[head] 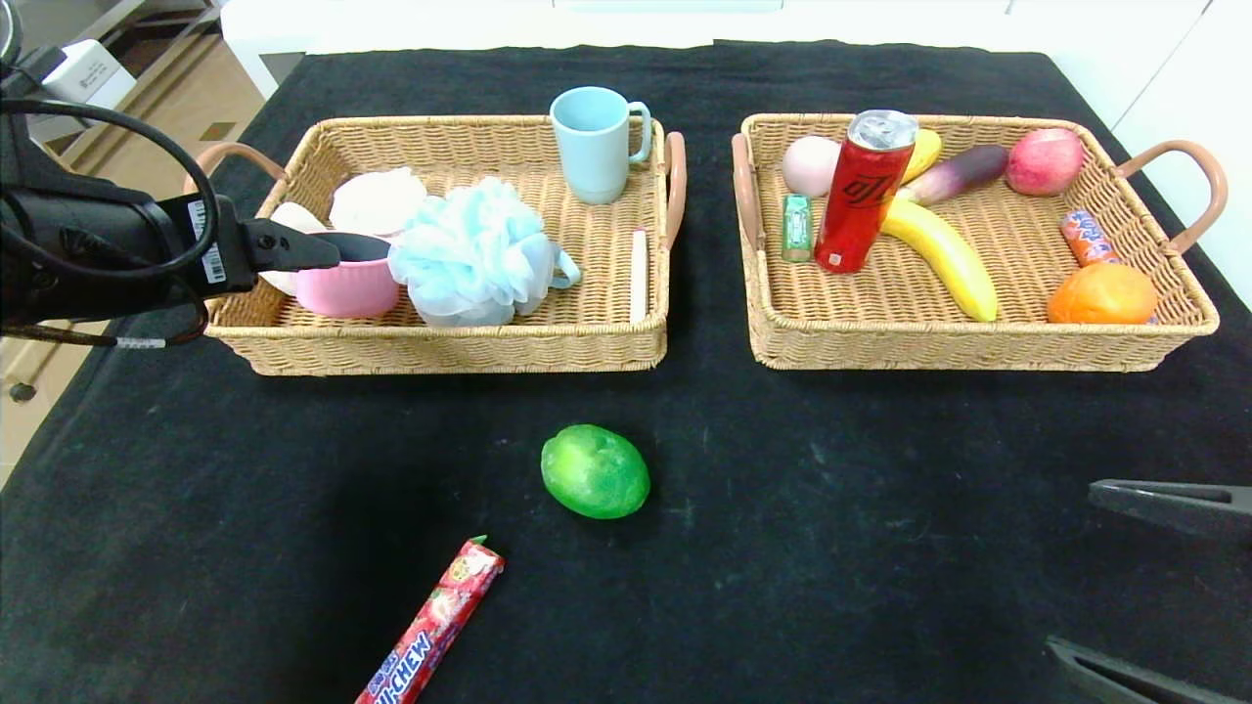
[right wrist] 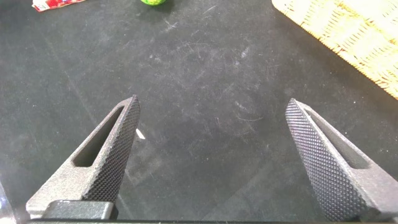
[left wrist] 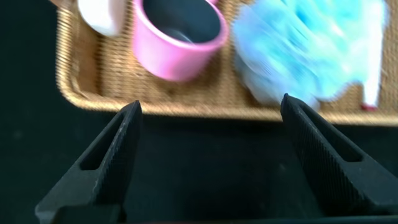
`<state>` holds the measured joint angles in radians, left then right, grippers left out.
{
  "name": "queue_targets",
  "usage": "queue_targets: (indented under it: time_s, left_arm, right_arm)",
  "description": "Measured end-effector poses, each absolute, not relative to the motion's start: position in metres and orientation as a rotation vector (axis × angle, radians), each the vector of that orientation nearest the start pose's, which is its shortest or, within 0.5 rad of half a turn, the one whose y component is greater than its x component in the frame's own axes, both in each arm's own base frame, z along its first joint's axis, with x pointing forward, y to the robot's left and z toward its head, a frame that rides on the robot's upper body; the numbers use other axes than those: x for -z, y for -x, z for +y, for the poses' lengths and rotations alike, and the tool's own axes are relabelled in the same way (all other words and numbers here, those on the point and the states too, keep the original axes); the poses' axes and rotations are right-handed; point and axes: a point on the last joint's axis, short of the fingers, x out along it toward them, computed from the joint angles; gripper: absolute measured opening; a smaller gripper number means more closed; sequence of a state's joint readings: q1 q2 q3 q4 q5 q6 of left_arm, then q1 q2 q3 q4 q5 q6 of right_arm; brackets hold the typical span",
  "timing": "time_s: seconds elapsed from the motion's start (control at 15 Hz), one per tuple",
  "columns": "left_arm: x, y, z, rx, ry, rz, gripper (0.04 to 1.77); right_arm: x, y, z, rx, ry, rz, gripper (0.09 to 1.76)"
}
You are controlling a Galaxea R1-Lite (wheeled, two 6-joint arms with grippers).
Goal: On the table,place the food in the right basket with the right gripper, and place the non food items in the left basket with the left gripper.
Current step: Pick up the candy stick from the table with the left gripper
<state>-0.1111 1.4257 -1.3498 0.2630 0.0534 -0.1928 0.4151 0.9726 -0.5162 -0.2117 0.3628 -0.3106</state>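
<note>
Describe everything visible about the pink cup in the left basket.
The pink cup is a squat, smooth cup that looks like plastic, with a dark inside. It stands upright and open-topped in the left basket, near its front wall. The blue bath sponge presses against one side and a white object sits at the other. The left gripper, open, hangs above and short of it without holding it.

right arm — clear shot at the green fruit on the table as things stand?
Probably yes. The green fruit lies alone on the bare black table in front of the baskets, with nothing between it and the right gripper, whose jaws are open. The Hi-Chew candy stick lies off to the side.
</note>
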Motion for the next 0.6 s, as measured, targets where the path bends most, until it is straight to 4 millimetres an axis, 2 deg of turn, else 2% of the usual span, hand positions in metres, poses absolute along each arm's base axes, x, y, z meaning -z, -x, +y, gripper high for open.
queue_targets:
  time_s: [0.33,0.6]
  left_arm:
    - [-0.314,-0.185,-0.052,0.169,0.114,0.449,1.67]
    - [-0.307,-0.168,-0.070,0.240,0.065,0.477,1.69]
  right_arm:
    - [-0.213,-0.106,0.055,-0.808,0.301,0.133,1.71]
    - [-0.212,-0.107,0.056,-0.809,0.301,0.140,1.71]
